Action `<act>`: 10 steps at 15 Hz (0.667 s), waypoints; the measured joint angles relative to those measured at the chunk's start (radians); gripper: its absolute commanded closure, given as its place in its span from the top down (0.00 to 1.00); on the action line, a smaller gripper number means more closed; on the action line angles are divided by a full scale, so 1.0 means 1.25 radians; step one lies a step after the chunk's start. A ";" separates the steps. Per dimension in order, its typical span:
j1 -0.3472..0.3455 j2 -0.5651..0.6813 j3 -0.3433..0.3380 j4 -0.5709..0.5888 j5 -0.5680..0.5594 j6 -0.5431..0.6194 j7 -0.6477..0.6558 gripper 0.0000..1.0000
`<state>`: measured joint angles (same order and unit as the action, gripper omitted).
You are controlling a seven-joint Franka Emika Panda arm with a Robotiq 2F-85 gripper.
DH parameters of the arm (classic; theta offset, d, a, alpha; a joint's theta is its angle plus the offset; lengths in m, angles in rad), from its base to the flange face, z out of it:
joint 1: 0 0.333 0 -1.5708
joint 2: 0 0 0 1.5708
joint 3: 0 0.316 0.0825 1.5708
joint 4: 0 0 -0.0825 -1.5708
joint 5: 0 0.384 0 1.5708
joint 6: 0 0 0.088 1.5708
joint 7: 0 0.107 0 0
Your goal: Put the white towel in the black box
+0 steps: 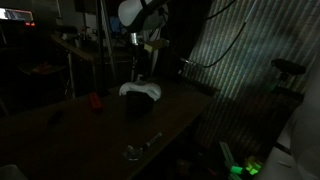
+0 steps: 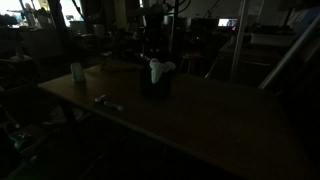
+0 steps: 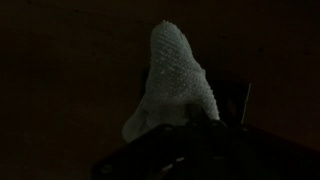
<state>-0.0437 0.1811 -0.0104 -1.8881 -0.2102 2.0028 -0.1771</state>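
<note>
Fingers shut tight and empty above white towel (image 1: pixel 140 90), right on top of black box (image 2: pixel 154 88). Push straight down into box centre, lift away only once bunched inside; watch edges draping over box sides.

Dim room; long wooden table (image 1: pixel 60 125); corrugated panel (image 1: pixel 240 55) behind; cluttered background.

One white towel (image 1: pixel 140 90), one black box (image 2: pixel 155 88)
</note>
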 measured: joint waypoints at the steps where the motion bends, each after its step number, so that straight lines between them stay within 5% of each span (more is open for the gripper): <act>1: 0.000 0.000 0.000 -0.007 -0.006 0.008 0.000 0.00; 10: 0.019 0.042 0.007 -0.032 -0.009 0.087 0.000 0.00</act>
<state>-0.0205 0.2330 -0.0011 -1.9281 -0.2209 2.1119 -0.1770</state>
